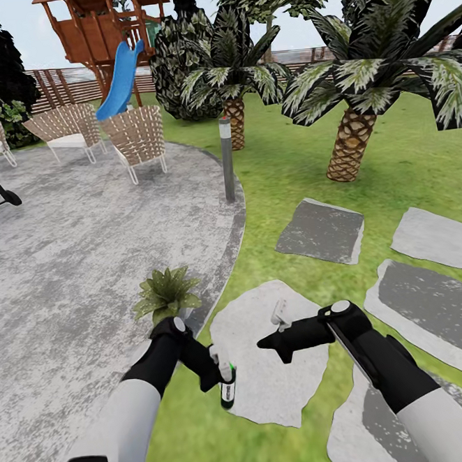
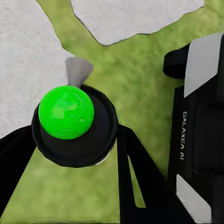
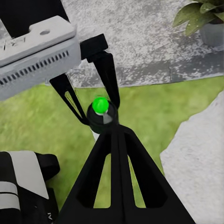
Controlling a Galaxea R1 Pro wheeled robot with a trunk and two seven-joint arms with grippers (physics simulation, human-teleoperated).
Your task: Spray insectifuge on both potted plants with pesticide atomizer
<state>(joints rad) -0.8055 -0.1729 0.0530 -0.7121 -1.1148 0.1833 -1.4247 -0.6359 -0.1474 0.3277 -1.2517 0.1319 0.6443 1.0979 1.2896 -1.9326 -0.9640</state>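
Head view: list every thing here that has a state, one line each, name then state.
pesticide atomizer: upright, held between the left hand's fingers, over the grass by a stepping slab.
left hand: shut on the atomizer.
right hand: fingers together, holding nothing, pointing toward the atomizer.
potted plant: upright at the patio's edge, just beyond the left hand.
bollard lamp: standing upright at the patio rim.

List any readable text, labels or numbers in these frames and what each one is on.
"GALAXEA AI": white lettering running along the black casing of the robot's body, in the left wrist view.
The pesticide atomizer held in the left gripper has a pale patch in the head view; too small to read.
No other text, numbers or signs are legible.
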